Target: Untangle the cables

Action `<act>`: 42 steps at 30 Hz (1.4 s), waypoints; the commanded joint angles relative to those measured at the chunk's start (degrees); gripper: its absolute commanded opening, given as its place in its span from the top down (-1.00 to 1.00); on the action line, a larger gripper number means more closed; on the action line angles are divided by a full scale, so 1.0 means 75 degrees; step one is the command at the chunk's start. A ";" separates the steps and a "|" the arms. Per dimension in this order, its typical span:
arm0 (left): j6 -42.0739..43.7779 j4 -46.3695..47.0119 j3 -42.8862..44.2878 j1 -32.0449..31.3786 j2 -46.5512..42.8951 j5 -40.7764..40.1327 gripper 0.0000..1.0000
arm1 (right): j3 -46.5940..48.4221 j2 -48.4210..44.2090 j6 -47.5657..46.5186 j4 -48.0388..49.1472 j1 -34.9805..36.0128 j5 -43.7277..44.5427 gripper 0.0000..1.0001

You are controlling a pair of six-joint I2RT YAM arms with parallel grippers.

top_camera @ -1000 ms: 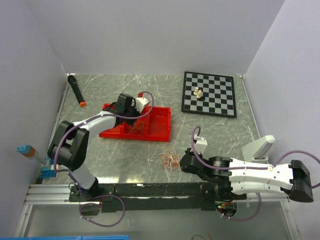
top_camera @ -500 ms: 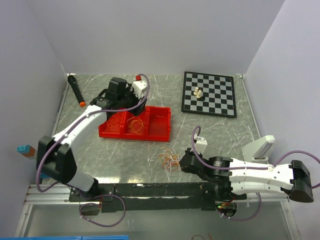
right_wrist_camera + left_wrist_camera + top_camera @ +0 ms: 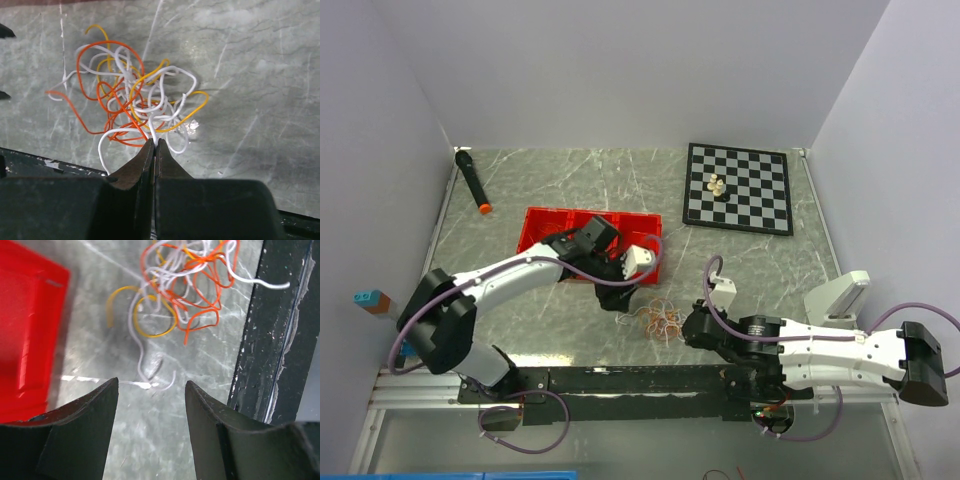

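The cables (image 3: pixel 658 320) lie as one loopy clump of orange, yellow and white wires on the marble table, near its front edge. My right gripper (image 3: pixel 683 325) is at the clump's right side. In the right wrist view it (image 3: pixel 155 143) is shut on a white cable (image 3: pixel 156 131) at the near edge of the clump (image 3: pixel 135 100). My left gripper (image 3: pixel 623 302) hovers just left of the clump. In the left wrist view it (image 3: pixel 151 385) is open with only bare table between its fingers, and the cables (image 3: pixel 185 285) lie ahead of the tips.
A red tray (image 3: pixel 545 222) sits behind the left arm, its corner showing in the left wrist view (image 3: pixel 25 330). A chessboard (image 3: pixel 760 205) with pale pieces (image 3: pixel 717 185) lies back right. A black marker (image 3: pixel 472 180) lies back left. A black rail (image 3: pixel 280 340) borders the table's front.
My left gripper opened, left the red tray and swung forward to the left side of the clump. The tray still lies flat. The right gripper has not moved.
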 commanded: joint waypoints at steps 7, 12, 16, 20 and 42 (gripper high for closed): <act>0.0298 -0.0120 0.0724 -0.0549 0.0629 0.0545 -0.21 | -0.0108 -0.0190 0.0183 0.0051 -0.0034 0.0108 1.00; 0.0287 -0.0155 0.0795 -0.0690 0.0828 0.0814 -0.22 | -0.0073 -0.0213 0.0101 0.0086 -0.0034 0.0143 1.00; 0.0322 -0.0250 0.0772 -0.0796 0.0934 0.1061 -0.24 | -0.0073 -0.0237 0.0089 0.0109 -0.0034 0.0155 1.00; 0.0473 -0.0424 0.0818 -0.0854 0.0981 0.1189 -0.25 | -0.0096 -0.0214 0.0089 0.0156 -0.0023 0.0143 1.00; 0.0369 0.0628 0.0514 -0.1136 0.1157 0.0932 -0.08 | 0.0314 0.0162 -0.0181 0.0308 -0.0057 0.0296 1.00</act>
